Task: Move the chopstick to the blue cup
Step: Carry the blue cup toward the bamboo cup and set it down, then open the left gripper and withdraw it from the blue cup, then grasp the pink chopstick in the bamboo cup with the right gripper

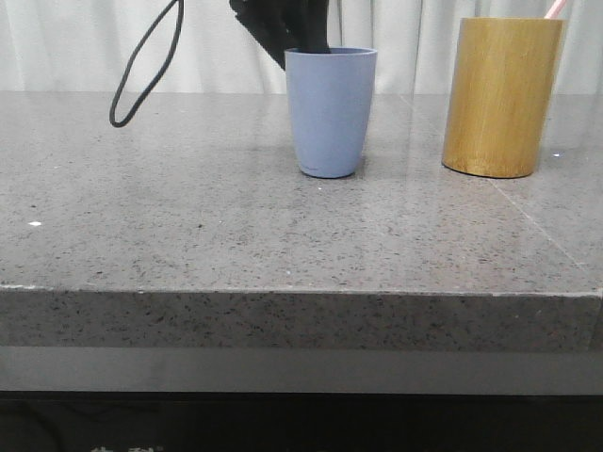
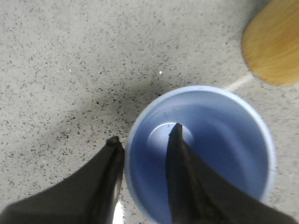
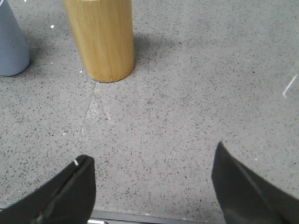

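The pale blue-grey cup [image 1: 330, 113] stands upright at mid-table. My left gripper [image 1: 300, 33] is above and just behind its rim. In the left wrist view the gripper [image 2: 145, 133] straddles the cup's wall [image 2: 261, 140]. One finger [image 2: 110, 163] is just outside the rim and the other [image 2: 180, 163] is inside the cup, away from the wall. The jaws are apart and the cup looks empty. One pink chopstick end [image 1: 558, 8] sticks out of the bamboo cylinder [image 1: 499, 94] to the right. My right gripper [image 3: 152, 161] is open and empty near the table's front edge.
A black cable loop [image 1: 141, 75] hangs at the back left. In the right wrist view the bamboo cylinder [image 3: 100, 39] and the blue cup [image 3: 9, 42] stand well beyond the fingers. The table's front edge [image 3: 140, 217] is right by the right gripper.
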`<state>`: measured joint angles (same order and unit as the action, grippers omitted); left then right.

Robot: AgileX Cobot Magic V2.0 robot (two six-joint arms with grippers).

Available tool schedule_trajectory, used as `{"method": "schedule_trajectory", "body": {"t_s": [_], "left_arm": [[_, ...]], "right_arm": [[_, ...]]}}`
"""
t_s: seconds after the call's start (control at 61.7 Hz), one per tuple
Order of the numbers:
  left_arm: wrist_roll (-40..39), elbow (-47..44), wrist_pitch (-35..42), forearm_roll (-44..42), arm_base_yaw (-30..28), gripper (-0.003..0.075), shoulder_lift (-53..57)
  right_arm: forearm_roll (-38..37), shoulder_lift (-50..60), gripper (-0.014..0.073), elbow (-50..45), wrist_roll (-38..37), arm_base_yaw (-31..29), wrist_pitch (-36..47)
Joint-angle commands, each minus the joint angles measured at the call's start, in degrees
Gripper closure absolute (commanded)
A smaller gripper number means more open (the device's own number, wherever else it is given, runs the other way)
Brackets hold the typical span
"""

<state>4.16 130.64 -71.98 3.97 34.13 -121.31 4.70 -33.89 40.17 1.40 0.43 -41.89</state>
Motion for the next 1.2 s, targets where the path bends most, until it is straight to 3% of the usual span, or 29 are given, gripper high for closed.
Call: {"method": "schedule_trajectory", "body": {"t_s": [0.0, 0.243, 0.535, 0.859, 0.989, 1.184], "left_arm": [[-0.36, 2.0, 0.41, 2.57, -0.8, 0.0482, 6.52], [-0.36, -2.14, 0.17, 5.63, -2.99, 0.0482, 16.96], [-0.13, -19.37, 1.95, 3.83, -3.62, 0.0482, 34.53], [-0.13, -52.38, 13.77, 2.32, -3.62, 0.0482, 57.57], [-0.13, -60.26, 15.27, 2.21, -3.62, 0.0482, 64.11], [-0.13, -66.43, 17.03, 2.21, -3.62, 0.0482, 69.68]], "right_arm": [[0.44, -0.41, 0.0054, 1.34, 0.39, -0.31, 5.08], [-0.07, -2.69, 0.0054, 2.73, -5.42, -0.47, 6.04], [1.35, -11.11, 0.0054, 11.62, -12.92, -0.47, 9.62], [4.65, -26.01, 0.0054, 25.7, -12.89, -2.06, 6.82], [9.43, -31.36, 0.0055, 31.7, -11.84, -5.46, 4.6], [18.15, -40.25, 0.0085, 40.65, -0.62, -6.18, -1.1]]}}
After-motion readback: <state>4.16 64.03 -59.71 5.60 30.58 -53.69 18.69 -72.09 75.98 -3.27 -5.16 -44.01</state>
